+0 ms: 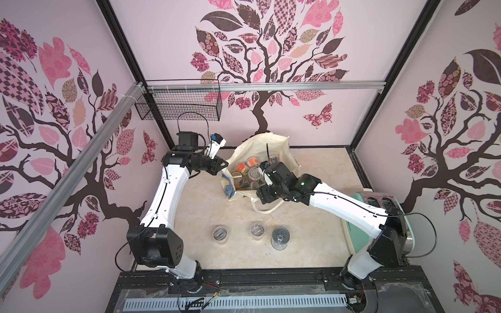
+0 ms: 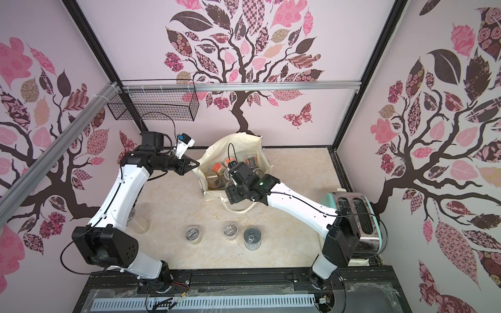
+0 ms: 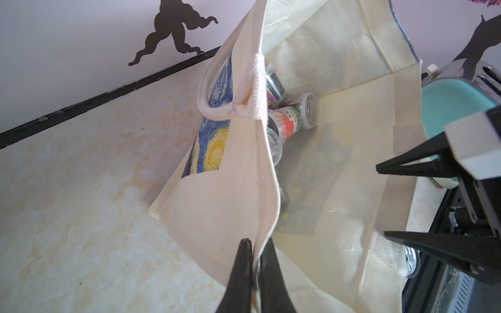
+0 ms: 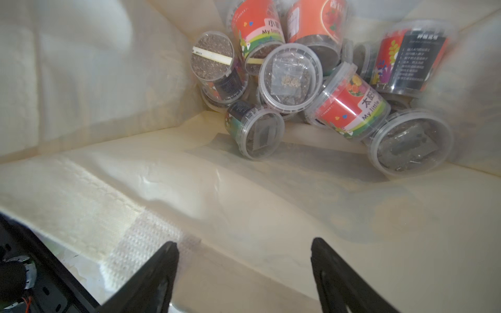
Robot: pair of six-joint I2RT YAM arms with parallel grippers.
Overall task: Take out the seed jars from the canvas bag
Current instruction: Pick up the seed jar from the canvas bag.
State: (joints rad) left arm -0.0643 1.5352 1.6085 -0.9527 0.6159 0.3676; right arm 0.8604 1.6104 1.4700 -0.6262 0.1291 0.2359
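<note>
Canvas bag (image 1: 275,145) stands at rear middle of tabletop (image 1: 206,211); we see seed jars (image 4: 291,73) heaped inside, two more seed jars (image 1: 220,234) upright near front edge. Our left gripper (image 3: 253,244) pinched tight on bag rim. Right gripper (image 4: 244,242) spread wide, empty, inside bag mouth.

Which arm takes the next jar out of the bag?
Right. The right end effector is open at the bag mouth, jars ahead. The left end effector is shut on the bag's rim, holding it open.
</note>
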